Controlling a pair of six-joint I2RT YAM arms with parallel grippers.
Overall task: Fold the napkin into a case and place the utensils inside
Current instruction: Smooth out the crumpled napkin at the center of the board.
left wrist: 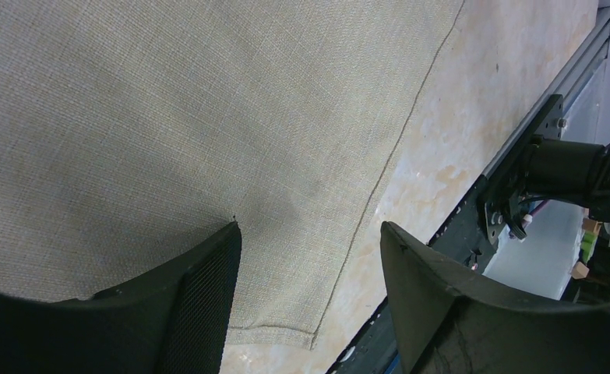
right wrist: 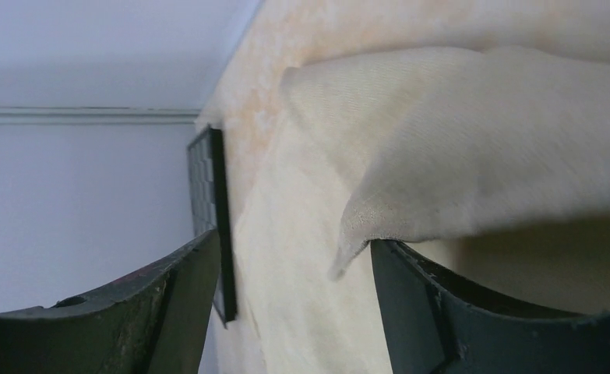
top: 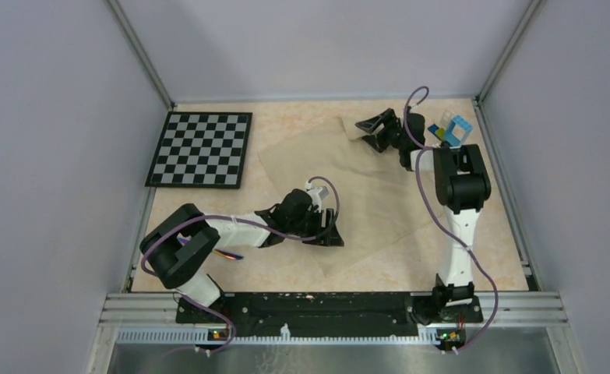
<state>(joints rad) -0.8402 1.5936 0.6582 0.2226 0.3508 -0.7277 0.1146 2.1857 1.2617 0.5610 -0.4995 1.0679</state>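
**A:** Top cam: table, napkin spread mid-right, board far left. Grippers tho?

**B:** Wrist cams: left gripper spread wide over napkin's near corner. The right gripper is gaping too, w/ the far corner lifted and draped on one finger. Toy bricks show on top cam only.

Even soft overhead light, faint shadows, no glare, right wrist view blurred up close

Cream-beige plain napkin; black-and-white chequered board; mottled peach table.
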